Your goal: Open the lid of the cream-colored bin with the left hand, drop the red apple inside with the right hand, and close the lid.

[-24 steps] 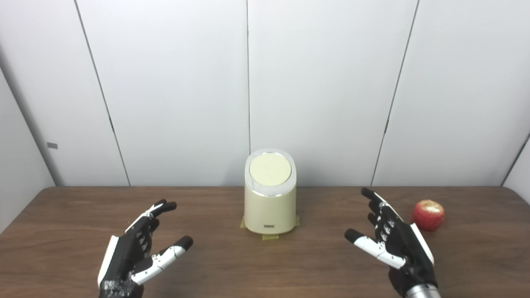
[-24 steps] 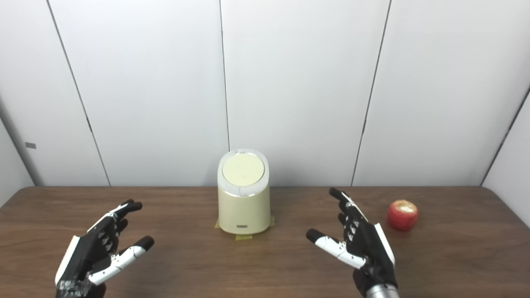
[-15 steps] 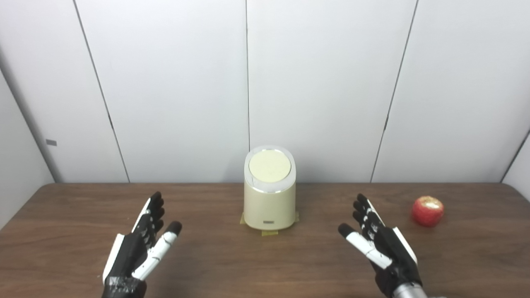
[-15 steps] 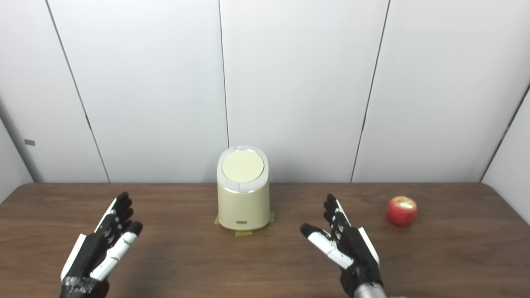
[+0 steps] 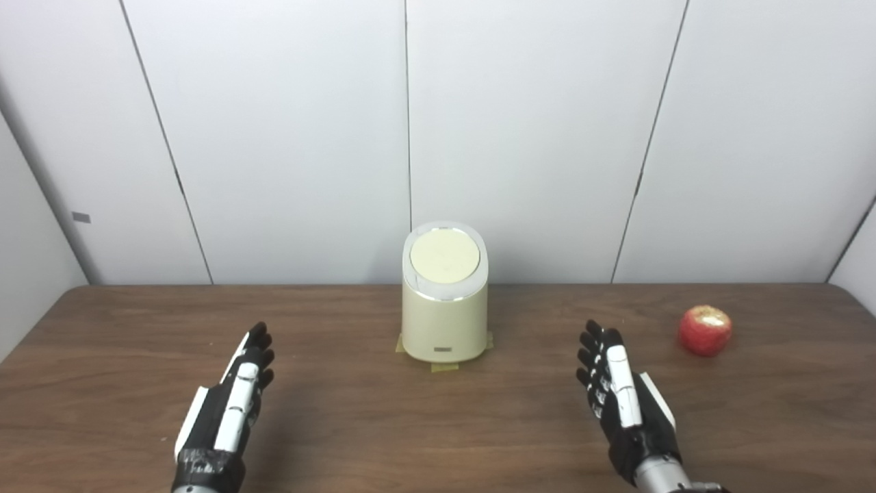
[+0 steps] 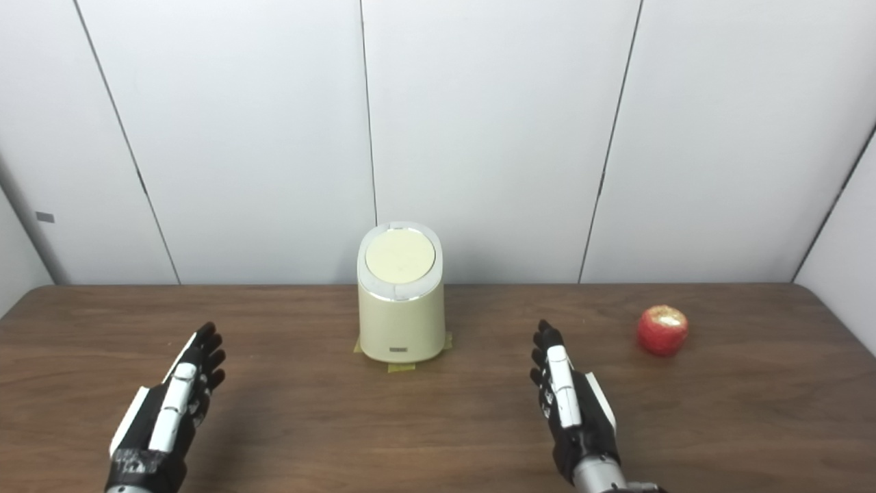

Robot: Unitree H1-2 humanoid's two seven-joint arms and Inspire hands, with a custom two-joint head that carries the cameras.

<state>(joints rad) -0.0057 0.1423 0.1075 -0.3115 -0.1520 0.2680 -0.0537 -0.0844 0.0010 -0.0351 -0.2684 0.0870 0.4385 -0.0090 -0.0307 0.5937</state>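
Since the earlier frames we have drawn both hands back toward us and laid thumbs alongside the fingers; our left hand (image 5: 229, 400) and right hand (image 5: 624, 400) hover empty, fingers straight, holding nothing. Nothing is done yet: the bin (image 5: 445, 311) stands mid-table, lid (image 5: 445, 258) shut, and the apple (image 5: 705, 331) rests far right on the table (image 5: 438, 424).

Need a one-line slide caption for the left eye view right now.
Both hands, left and right, empty; cream-colored bin lid down, red apple on table.
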